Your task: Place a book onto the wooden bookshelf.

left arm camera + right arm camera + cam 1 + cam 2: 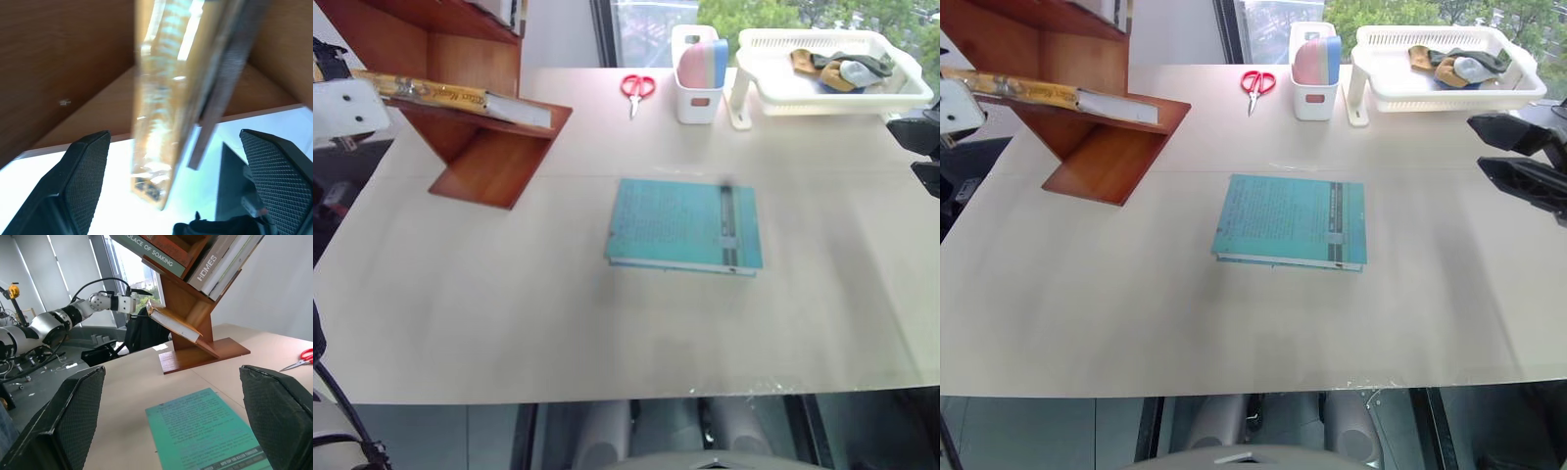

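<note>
The book lies on the wooden bookshelf, left of the scissors.

Beyond the right fingers, two book spines in the wooden bookshelf read "HOMES" and "...OLACE OF SOAKING"; other lettering is illegible

Bookshelf upper part cut off; book cover blurred.

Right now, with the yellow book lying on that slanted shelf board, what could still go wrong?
The book lies on a slanted board of the wooden bookshelf with one end sticking out past the edge, so it may slide or tip off. The open left hand has that end between its fingers and could snag it when pulling back.
</note>
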Tool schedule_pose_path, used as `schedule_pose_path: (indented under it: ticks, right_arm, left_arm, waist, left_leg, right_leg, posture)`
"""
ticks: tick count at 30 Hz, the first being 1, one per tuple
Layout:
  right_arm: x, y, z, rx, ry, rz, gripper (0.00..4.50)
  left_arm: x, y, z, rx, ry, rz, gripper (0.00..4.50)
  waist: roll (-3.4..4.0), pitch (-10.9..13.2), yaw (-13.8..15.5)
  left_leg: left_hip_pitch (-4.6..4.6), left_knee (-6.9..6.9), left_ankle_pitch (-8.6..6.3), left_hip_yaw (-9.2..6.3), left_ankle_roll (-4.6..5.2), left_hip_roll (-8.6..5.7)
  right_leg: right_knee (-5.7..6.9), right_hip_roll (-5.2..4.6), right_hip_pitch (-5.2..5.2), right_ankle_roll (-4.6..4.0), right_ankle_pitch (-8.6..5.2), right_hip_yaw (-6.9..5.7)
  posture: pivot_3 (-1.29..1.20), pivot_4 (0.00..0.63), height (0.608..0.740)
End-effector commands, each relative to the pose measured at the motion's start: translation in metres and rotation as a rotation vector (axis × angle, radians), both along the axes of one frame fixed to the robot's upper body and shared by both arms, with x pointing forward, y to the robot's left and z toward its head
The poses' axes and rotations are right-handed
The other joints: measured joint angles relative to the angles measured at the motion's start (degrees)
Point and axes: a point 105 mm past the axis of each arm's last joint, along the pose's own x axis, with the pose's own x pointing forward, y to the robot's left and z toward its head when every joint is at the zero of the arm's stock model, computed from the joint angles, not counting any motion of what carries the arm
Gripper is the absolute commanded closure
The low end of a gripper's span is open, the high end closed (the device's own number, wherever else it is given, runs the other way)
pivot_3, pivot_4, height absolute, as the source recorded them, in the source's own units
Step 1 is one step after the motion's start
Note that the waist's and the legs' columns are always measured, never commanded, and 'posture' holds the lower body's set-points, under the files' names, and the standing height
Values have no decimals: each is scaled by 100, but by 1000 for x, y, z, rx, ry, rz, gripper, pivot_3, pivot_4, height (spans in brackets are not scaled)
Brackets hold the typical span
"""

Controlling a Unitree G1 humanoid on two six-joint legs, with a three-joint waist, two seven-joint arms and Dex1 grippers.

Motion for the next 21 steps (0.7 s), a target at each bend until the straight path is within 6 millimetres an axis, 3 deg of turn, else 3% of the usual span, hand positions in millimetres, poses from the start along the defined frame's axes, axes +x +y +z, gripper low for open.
schedule_pose_path:
  ticks: [1,8,10,12,14,16,21]
  right_arm:
    - [-6,4,10,-20,-49,12,0]
    - [-7,0,6,-48,-10,0,0]
    - [-5,2,4,-45,5,9,0]
    - [-3,4,-3,-51,34,22,0]
    - [-2,7,-22,-89,79,23,0]
    - [-3,8,-39,-111,119,19,0]
    - [11,9,-76,-151,150,-104,0]
  left_arm:
    - [-22,5,24,0,-66,-24,23]
    - [-49,10,15,-61,-11,-66,23]
    - [-51,-7,27,-222,-108,-182,23]
    - [-50,-43,29,-520,-163,-388,23]
    - [-58,-89,0,-824,-38,-561,23]
    - [-69,-122,-33,-1043,90,-620,23]
    - [-85,-172,-97,-1309,323,-588,23]
  waist:
    - [0,0,-13]
    - [1,0,-12]
    - [-2,-2,20]
    - [3,-9,38]
    - [9,-13,54]
    - [8,-19,33]
    - [3,-17,-10]
  left_leg:
    - [0,0,0,1,0,0]
    - [0,1,0,4,0,8]
    - [0,7,0,1,0,17]
    - [0,10,0,0,0,27]
    - [5,16,0,-22,0,28]
    - [5,17,-3,-24,5,33]
    - [8,29,-3,-29,4,46]
  right_leg:
    - [0,0,0,0,0,0]
    - [4,0,-3,-1,0,1]
    - [7,-2,-1,-1,1,-4]
    - [10,-5,2,-1,1,-4]
    - [19,-18,6,-2,0,-4]
    - [9,-21,15,-2,1,2]
    - [22,9,11,-2,2,4]
  posture:
    - [0,150,740]
    - [0,150,740]
    - [0,150,740]
    - [0,150,740]
    - [0,150,740]
    - [0,150,740]
    - [0,150,740]
